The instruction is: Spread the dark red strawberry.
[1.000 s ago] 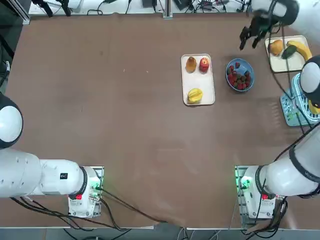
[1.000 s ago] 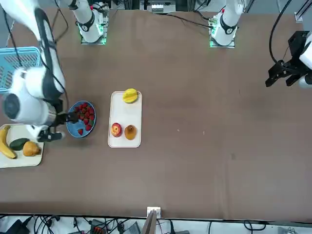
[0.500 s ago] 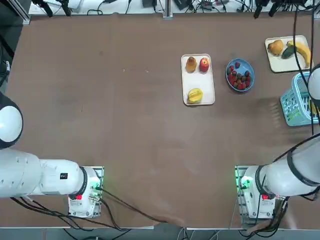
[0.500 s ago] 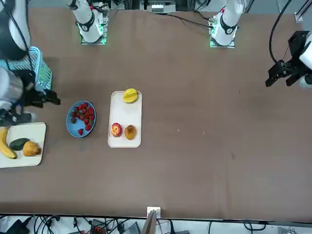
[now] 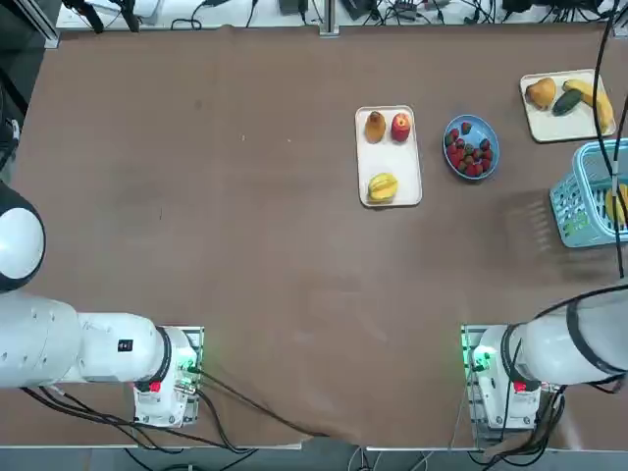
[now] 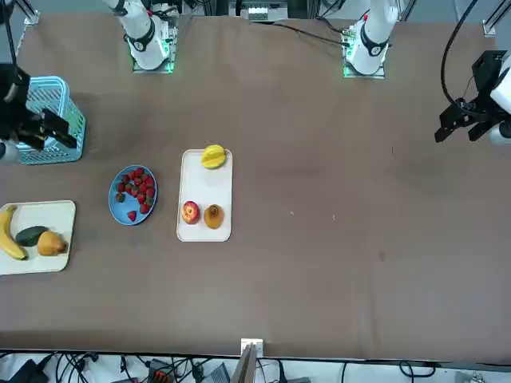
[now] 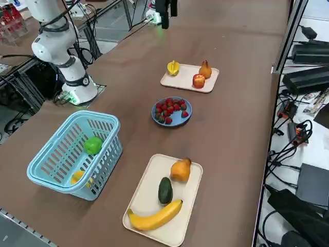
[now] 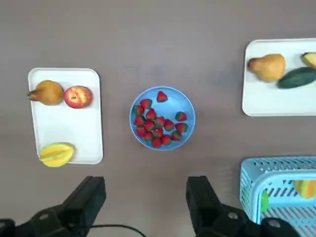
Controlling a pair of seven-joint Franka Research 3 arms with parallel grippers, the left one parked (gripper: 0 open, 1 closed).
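The dark red strawberries (image 8: 157, 126) lie heaped together in a blue bowl (image 8: 177, 101) on the brown table. The same strawberries (image 5: 471, 152) sit right of the white fruit tray in the top view, and they show in the front view (image 6: 136, 191) and the right side view (image 7: 170, 108). My right gripper (image 8: 143, 197) hangs high above the table, open, with nothing between its fingers, and the bowl lies just beyond its fingertips. In the front view the gripper (image 6: 46, 129) hovers over the blue basket, apart from the bowl. It is out of the top view.
A white tray (image 5: 390, 157) beside the bowl holds a pear, a red apple (image 8: 78, 97) and a yellow starfruit. A second tray (image 7: 149, 198) carries a banana, a green fruit and a pear. A blue basket (image 7: 77, 152) with a green and a yellow item stands near them.
The right gripper has risen almost straight up and left the top view. The strawberries and trays have not moved.
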